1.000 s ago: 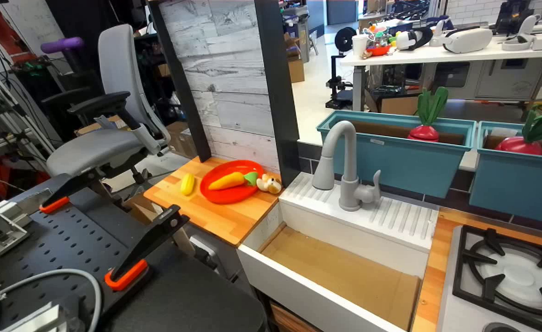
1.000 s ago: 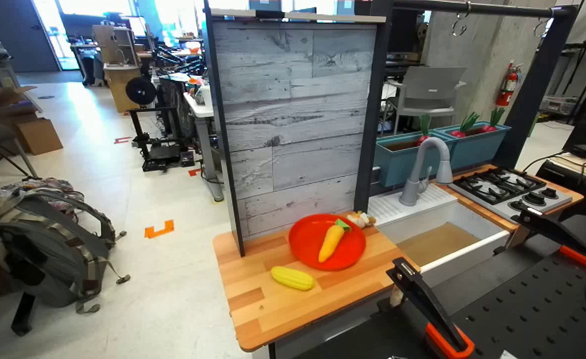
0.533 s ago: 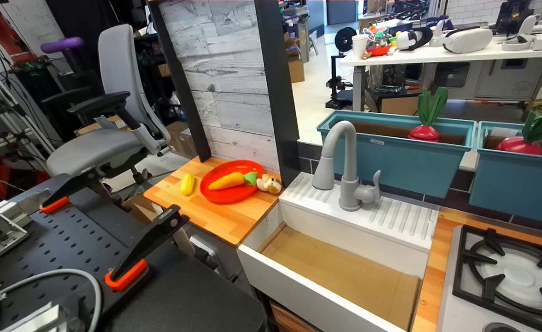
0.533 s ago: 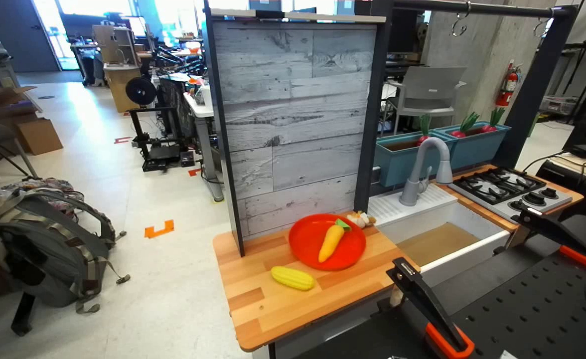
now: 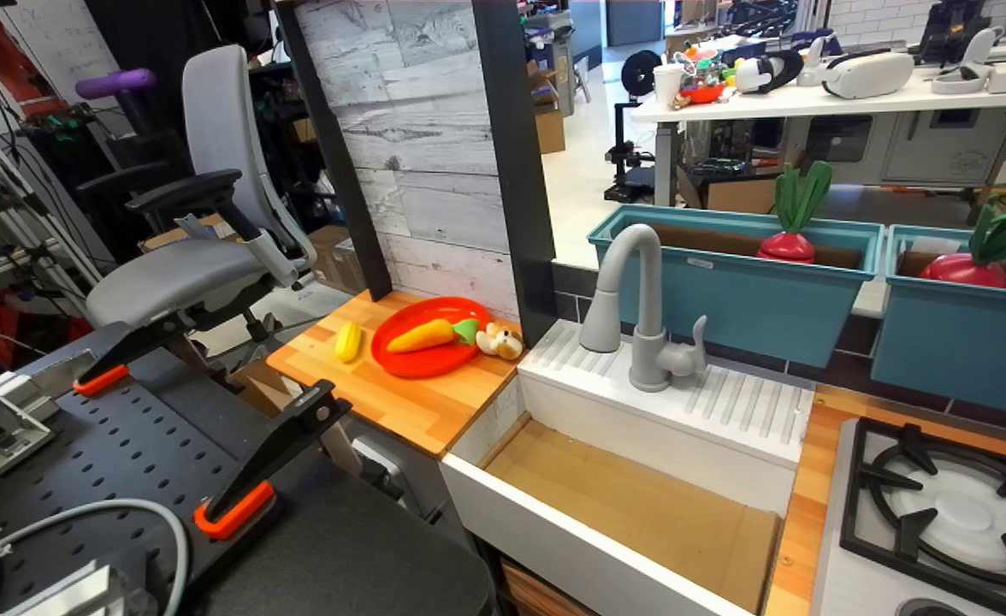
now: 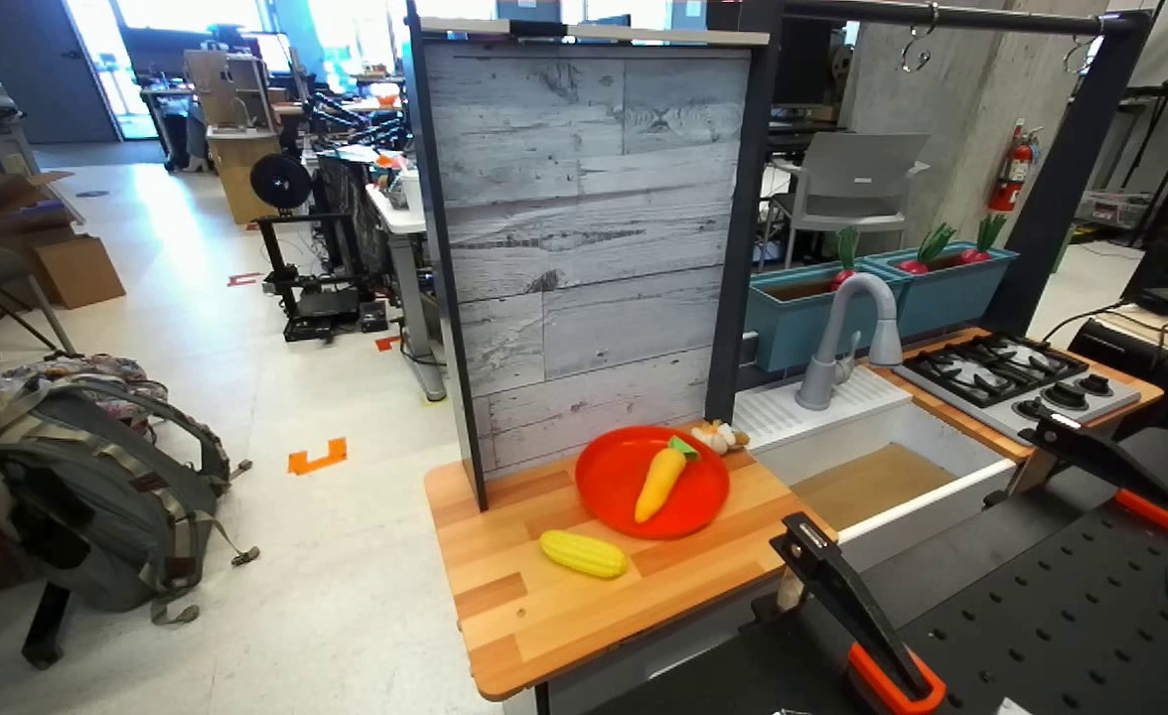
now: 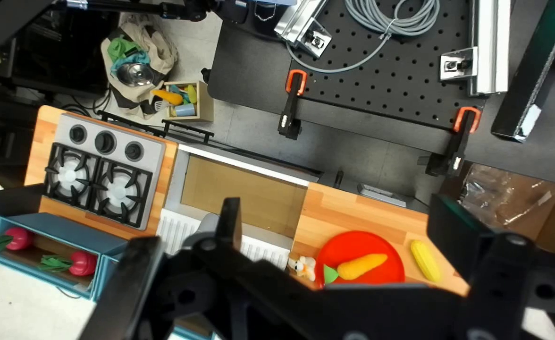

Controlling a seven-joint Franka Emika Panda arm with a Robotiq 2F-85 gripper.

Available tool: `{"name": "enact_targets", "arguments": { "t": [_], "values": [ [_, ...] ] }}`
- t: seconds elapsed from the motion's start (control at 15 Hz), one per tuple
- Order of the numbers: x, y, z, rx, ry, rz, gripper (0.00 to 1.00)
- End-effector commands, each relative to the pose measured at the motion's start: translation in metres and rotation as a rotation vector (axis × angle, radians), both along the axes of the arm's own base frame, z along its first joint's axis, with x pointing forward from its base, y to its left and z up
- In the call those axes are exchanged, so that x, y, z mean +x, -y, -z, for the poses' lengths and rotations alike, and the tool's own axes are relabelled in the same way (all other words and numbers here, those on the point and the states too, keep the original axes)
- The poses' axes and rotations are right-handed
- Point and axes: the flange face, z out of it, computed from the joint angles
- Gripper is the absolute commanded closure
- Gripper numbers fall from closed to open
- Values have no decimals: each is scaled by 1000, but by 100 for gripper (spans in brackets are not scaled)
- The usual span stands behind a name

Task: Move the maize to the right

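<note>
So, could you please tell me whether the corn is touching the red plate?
Apart: the wrist view shows a strip of bare counter between the corn and the plate.

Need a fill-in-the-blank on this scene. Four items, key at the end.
1. The colour of the maize is ____.
2. In the wrist view, the maize lies toward the image's ____ side from the red plate.
3. Of the maize and the toy carrot, the one on the red plate is the ____.
4. In the wrist view, the fingers stand ____, not shut.

Missing words: yellow; right; toy carrot; open.
</note>
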Motion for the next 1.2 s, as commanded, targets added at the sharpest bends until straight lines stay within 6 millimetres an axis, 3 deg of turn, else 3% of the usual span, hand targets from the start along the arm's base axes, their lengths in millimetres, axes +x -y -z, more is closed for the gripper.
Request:
{"name": "enact_targets", "arguments": {
  "t": [0.0,0.27,0.47,0.8,1.13],
  "values": [
    [0,0,-1,0,-1,0,0],
    [10,-11,21,-24,31,-94,0],
    [19,-29,50,-12,50,-240,0],
    [35,-50,116,52,99,-480,0],
    [48,-51,179,154,145,-701,0]
  ]
}}
